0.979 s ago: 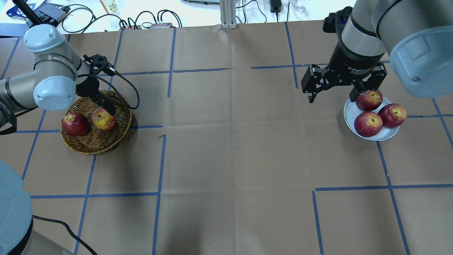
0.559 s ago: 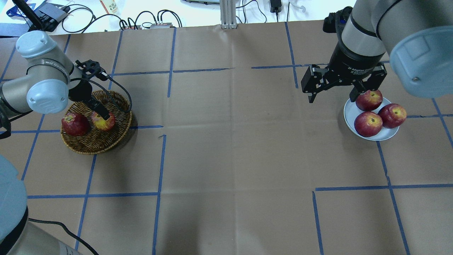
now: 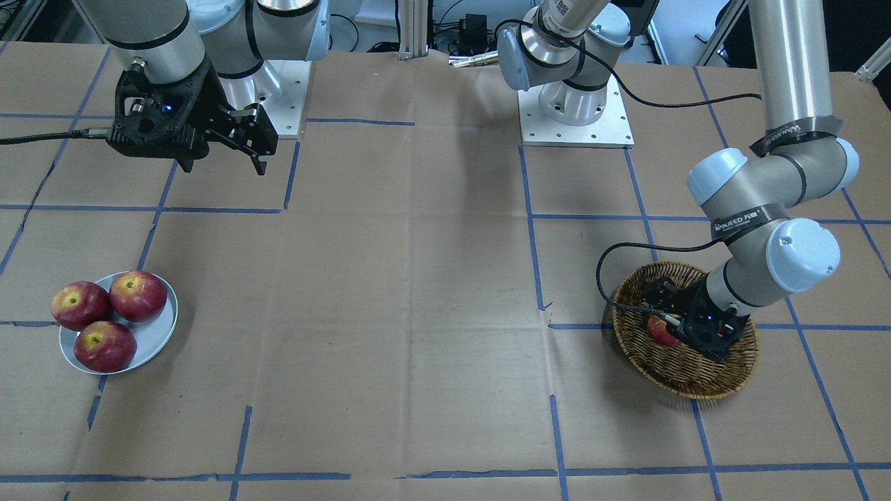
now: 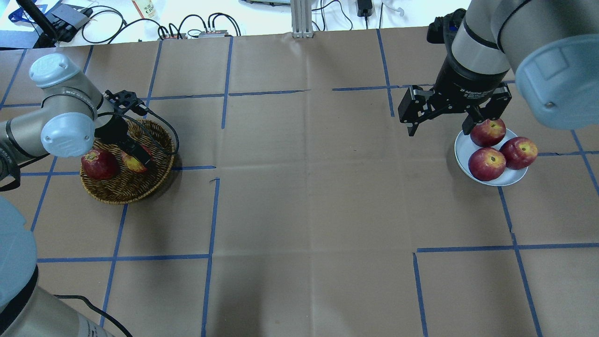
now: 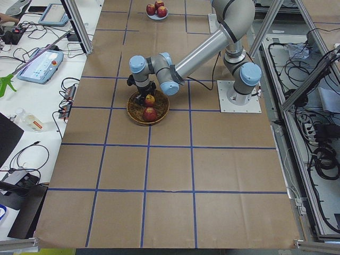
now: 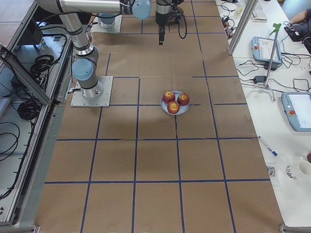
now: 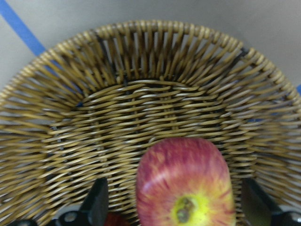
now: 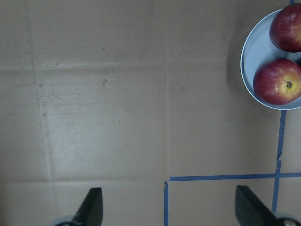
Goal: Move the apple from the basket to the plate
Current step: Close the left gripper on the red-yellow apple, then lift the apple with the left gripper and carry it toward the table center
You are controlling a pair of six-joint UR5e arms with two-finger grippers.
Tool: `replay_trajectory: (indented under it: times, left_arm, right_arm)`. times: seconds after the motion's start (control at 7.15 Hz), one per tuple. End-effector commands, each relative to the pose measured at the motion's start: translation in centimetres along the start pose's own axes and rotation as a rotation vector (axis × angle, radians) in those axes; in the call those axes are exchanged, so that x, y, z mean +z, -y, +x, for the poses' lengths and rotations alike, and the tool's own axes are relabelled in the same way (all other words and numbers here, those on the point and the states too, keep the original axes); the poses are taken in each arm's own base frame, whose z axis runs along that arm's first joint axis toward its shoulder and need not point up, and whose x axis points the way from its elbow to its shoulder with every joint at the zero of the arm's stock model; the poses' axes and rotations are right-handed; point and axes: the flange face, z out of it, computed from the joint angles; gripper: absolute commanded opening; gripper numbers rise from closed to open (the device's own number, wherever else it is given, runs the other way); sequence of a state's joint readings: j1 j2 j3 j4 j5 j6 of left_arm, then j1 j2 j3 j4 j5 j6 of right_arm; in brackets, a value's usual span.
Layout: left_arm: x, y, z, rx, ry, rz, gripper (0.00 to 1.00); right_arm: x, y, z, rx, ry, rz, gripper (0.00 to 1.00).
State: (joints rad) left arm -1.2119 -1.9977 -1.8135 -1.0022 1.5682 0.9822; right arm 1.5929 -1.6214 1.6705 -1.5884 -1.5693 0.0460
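As seems, basket [image 4: 125, 188] two, plate [image 4: 463, 148] three

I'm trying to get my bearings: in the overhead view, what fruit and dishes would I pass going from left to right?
Dark red apple → streaky pinkish apple, both in the wicker basket → pale blue plate holding three red apples.

Paper-covered table [image 4: 309, 196]: basket [image 4: 122, 192] left, plate [image 4: 463, 149] right.
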Motion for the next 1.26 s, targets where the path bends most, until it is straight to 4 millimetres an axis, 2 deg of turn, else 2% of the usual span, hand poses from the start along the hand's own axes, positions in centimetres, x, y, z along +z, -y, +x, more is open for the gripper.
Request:
replay_trajectory:
  times: [0.0, 0.14, 0.28, 0.42, 0.56, 0.7, 0.84, 0.98, 1.12]
  left_arm:
    - [1.0, 0.0, 0.0, -0.005, -0.011, -0.009, 0.70]
    - [1.1, 0.0, -0.1, -0.004, -0.012, -0.010, 0.52]
    - [0.0, 0.4, -0.4, -0.002, 0.006, 0.001, 0.46]
    - [-1.6, 1.0, 0.2, -0.020, 0.029, 0.022, 0.46]
    - [-4.6, 2.6, 2.4, -0.044, 0.043, 0.080, 0.46]
    - [-7.7, 4.9, 6.9, -0.078, 0.080, 0.109, 0.46]
    - [-9.6, 7.1, 12.7, -0.123, 0.079, 0.107, 0.46]
    - [-10.5, 8.7, 17.0, -0.161, 0.099, 0.110, 0.46]
    - [-10.1, 10.6, 21.4, -0.215, 0.088, 0.110, 0.46]
  right_arm:
    - [0.0, 0.0, 0.0, -0.001, 0.000, -0.001, 1.00]
    - [0.0, 0.0, 0.0, -0.001, 0.000, 0.001, 1.00]
    - [0.0, 0.0, 0.0, 0.001, 0.000, 0.001, 1.00]
    - [0.0, 0.0, 0.0, -0.001, 0.000, 0.001, 1.00]
    - [0.0, 0.0, 0.0, 0.001, 0.000, 0.001, 1.00]
    - [0.0, 0.0, 0.0, -0.001, 0.000, 0.001, 1.00]
    - [0.0, 0.0, 0.0, -0.001, 0.000, 0.001, 1.00]
    - [0.0, 0.0, 0.0, -0.001, 0.000, -0.001, 1.00]
    - [0.0, 0.0, 0.0, 0.001, 0.000, 0.001, 1.00]
